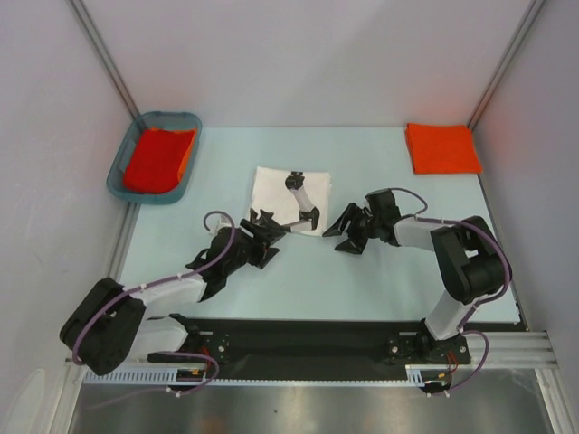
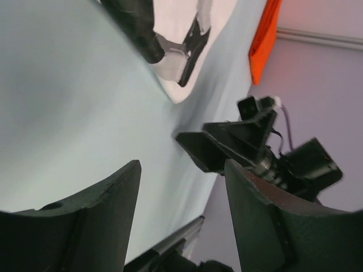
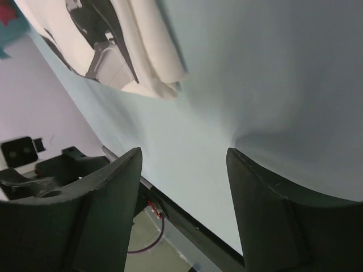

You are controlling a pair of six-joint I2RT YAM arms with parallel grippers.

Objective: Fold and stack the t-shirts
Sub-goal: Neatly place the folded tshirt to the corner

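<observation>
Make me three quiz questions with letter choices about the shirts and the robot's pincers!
1. Where is the white shirt? A in a bin; B on the table, near both pincers; C on top of another shirt.
2. How many shirts are orange? A one; B two; C three.
3. How are the pincers? A both open and empty; B both shut on cloth; C one open, one shut.
Answers: 1 B, it lies mid-table just past the left pincer and right pincer. 2 B, one orange shirt in the basket, another far right. 3 A, both wrist views show them spread with nothing between.
</observation>
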